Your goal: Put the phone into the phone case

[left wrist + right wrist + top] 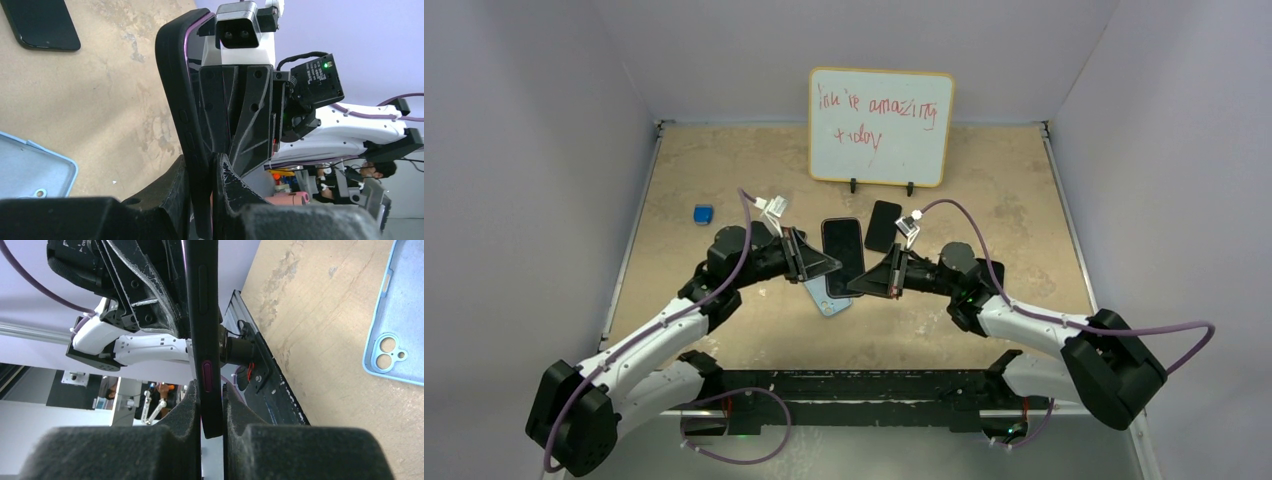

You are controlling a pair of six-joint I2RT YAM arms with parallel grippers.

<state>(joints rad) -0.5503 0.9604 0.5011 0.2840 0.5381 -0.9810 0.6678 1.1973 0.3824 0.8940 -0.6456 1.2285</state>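
Pinching the slim black-glass phone with the thin reddish rim (843, 255) from both sides, you're looking solid here. Your left gripper (824, 262) is squeezing its pads onto screen and back at one long edge, and your right gripper (864, 283) is doing the same at the opposite edge. (Ann 1)

Agreeing. You're holding it in the air, off the tan tabletop (984, 180), partly over the light blue rounded-corner phone case (829, 300). That case is lying flat beneath, seemingly open side up, with its camera cutout at the near end. (Ann 2)

Which end of the phone is carrying the lenses isn't showing, so you should be checking that corner against the cutout before you start lowering. (Ann 1)

Also, you're gripping with fingers under the phone, and those are probably going to be hitting the case rim. Try tilting, seating one end first, then freeing one side while the other is steadying. And you're ignoring the plain black phone (882, 225) lying further back, good. (Ann 2)
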